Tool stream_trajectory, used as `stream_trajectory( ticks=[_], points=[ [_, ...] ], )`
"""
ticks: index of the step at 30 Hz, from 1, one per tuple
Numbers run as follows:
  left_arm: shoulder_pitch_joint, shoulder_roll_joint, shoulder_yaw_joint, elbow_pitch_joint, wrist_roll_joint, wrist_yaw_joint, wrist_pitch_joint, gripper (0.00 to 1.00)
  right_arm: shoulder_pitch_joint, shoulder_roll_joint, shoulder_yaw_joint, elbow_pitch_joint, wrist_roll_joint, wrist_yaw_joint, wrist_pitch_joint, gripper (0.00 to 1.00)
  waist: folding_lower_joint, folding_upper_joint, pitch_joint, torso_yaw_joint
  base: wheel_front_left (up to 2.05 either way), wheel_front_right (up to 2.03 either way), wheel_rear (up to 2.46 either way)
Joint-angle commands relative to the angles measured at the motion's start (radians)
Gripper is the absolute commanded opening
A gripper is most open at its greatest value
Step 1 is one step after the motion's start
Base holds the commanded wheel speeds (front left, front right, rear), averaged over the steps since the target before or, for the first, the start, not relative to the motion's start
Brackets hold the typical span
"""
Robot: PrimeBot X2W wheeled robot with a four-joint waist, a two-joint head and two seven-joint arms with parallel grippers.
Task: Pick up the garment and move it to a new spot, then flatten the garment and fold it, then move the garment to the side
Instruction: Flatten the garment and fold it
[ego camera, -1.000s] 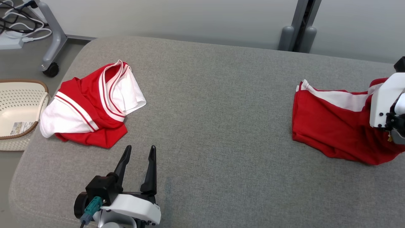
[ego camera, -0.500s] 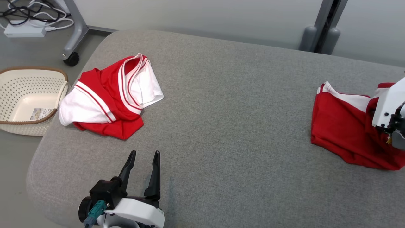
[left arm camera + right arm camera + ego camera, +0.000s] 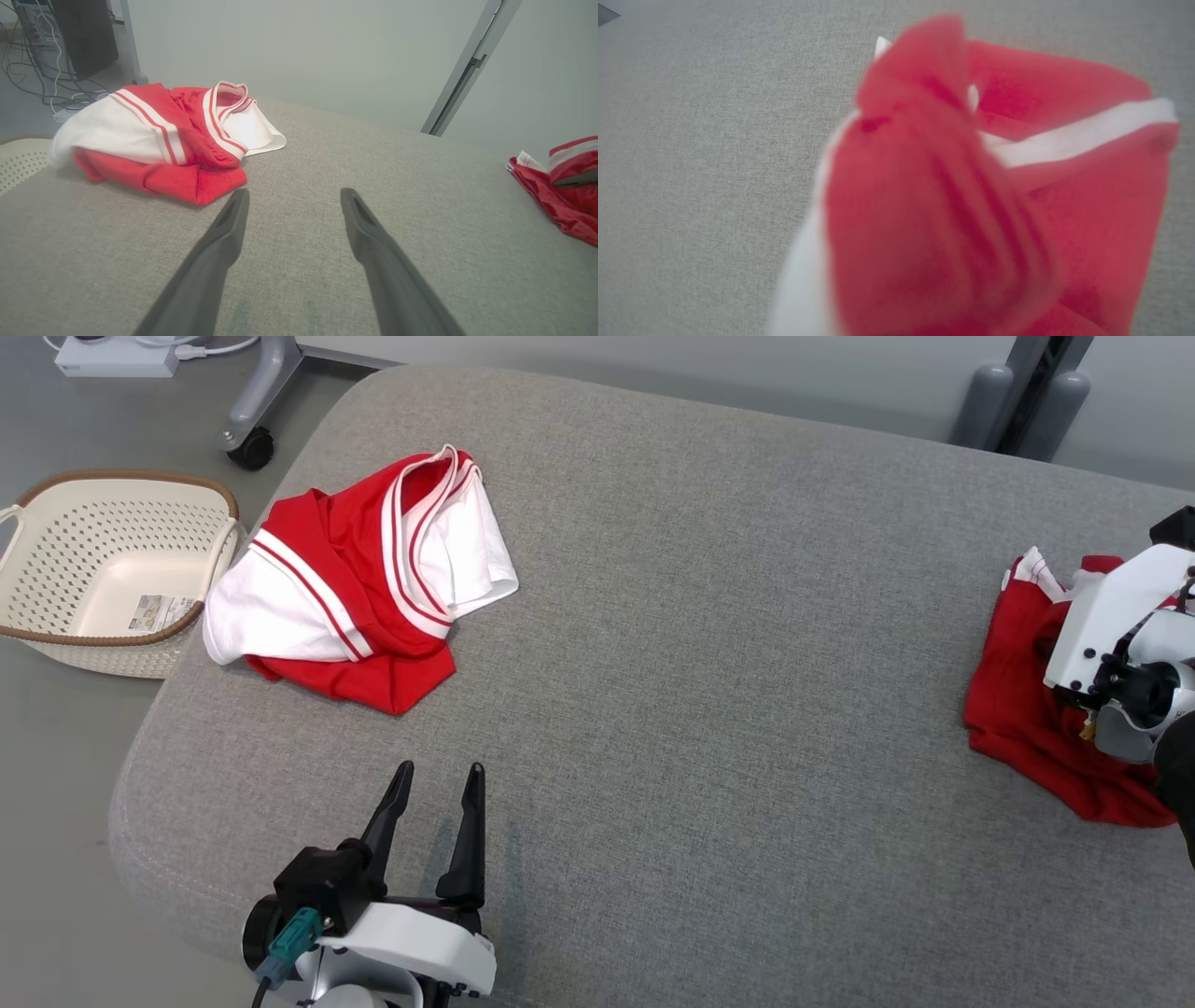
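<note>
In the head view, a grey padded bench fills most of the frame. The left gripper sits at the lower left over bare bench, its fingers spread wide and holding nothing. The right gripper is at the right edge. Its fingers are hidden behind its white body, closed on the bunched red garment, which rises to it from the bench. A second garment, red and white with striped bands, lies crumpled at the upper left of the bench. It is well apart from the first, and its white end reaches the bench edge beside a cream basket on the floor. In the left wrist view, the left gripper points along the bench with a wide gap between its fingers. The second garment lies just beyond the left fingertip at the upper left, the basket shows at the left edge, and the garment is at the right edge. In the right wrist view, the garment hangs blurred close to the lens, red with a white stripe, over the bench.
</note>
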Motion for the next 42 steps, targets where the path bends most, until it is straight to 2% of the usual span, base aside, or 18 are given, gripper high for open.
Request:
stream_trajectory(
  ticks=[1,4,10,18,24,32,36,42],
  points=[
    [-0.015,0.004,-0.002,0.000,-0.006,0.007,-0.002,1.00,0.016,0.005,-0.018,0.002,-0.021,0.000,0.001,0.00,0.0000,0.0000,0.003,0.003,0.00,0.00,0.00],
    [-0.021,0.004,-0.004,0.001,-0.013,0.008,-0.002,1.00,0.013,0.009,-0.064,0.002,-0.080,0.000,-0.007,1.00,0.0000,0.0000,0.008,0.005,0.00,0.00,0.00],
    [-0.020,0.003,-0.001,0.009,-0.008,0.009,-0.002,1.00,0.005,0.033,-0.151,0.002,-0.191,0.000,0.003,1.00,0.0000,0.0000,-0.001,-0.008,0.00,0.00,0.00],
    [-0.003,0.004,0.014,0.019,0.008,0.006,-0.002,1.00,-0.030,0.099,-0.244,0.002,-0.290,0.000,-0.014,1.00,0.0000,0.0000,-0.053,-0.051,0.00,0.00,0.00],
    [0.020,0.004,0.040,0.023,0.020,-0.002,-0.002,1.00,-0.062,0.142,-0.277,0.002,-0.322,0.000,-0.019,1.00,0.0000,0.0000,-0.100,-0.088,0.00,0.00,0.00],
    [0.043,0.004,0.058,0.025,0.029,-0.005,-0.002,1.00,-0.094,0.176,-0.293,-0.003,-0.308,0.000,-0.038,1.00,0.0000,0.0000,-0.150,-0.121,0.00,0.00,0.00],
    [0.049,0.003,0.067,0.017,0.034,-0.007,-0.002,1.00,-0.090,0.178,-0.283,-0.066,-0.282,0.000,-0.091,1.00,0.0000,0.0000,-0.168,-0.131,0.00,0.00,0.00],
    [0.056,0.004,0.088,-0.010,0.043,-0.004,-0.002,1.00,0.015,0.117,-0.196,-0.252,-0.229,0.000,-0.276,1.00,0.0000,0.0000,-0.182,-0.158,0.00,0.00,0.00]
  ],
)
